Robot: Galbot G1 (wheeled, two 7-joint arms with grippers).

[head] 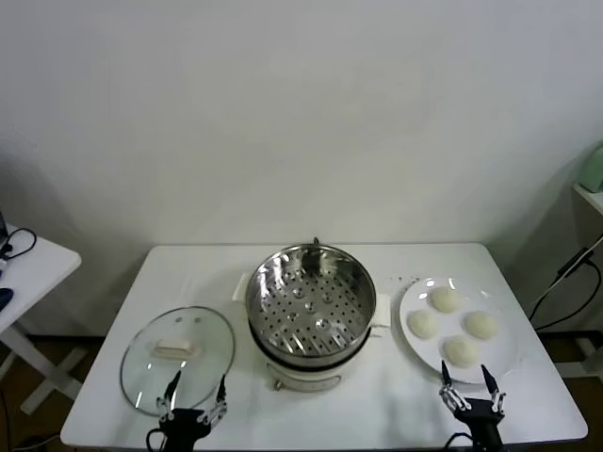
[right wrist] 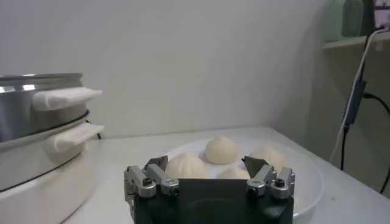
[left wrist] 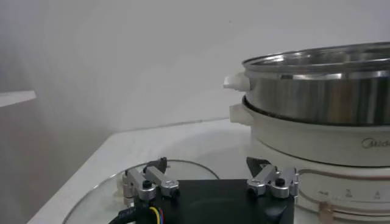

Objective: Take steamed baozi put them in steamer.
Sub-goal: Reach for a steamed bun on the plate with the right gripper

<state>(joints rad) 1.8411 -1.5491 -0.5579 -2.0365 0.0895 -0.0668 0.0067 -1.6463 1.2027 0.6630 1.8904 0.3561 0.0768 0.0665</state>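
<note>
Left gripper (head: 195, 395): fingers spread wide apart, holding nothing; it hangs at the near table edge, over the near rim of the round glass lid with a cream handle (head: 177, 358). In the left wrist view (left wrist: 210, 176) the fingertips stand above the lid's glass (left wrist: 97, 201); they do not touch it.

Right gripper (head: 471, 389): fingers spread wide apart, empty; it sits at the near table edge, just short of the flat round white plate (head: 504, 363). In the right wrist view (right wrist: 207, 173) the plate (right wrist: 308, 182) lies straight ahead of the open fingers.

Steamed baozi (head: 452, 325): 4 small smooth cream-white dome buns, all on the plate just beyond the right gripper; the closest one (head: 461, 351) lies nearest its fingertips, not touched. The right wrist view shows them (right wrist: 220, 149) ahead of the fingers.

Steamer (head: 311, 299): round shiny steel basket with a perforated bottom on a white cooker base, between the 2 grippers and farther out than both; nothing lies in it. Its steel wall (left wrist: 317, 97) rises beside the left gripper, and its white handles (right wrist: 64, 97) show beside the right.

White table (head: 396, 395): carries lid, steamer and plate.
</note>
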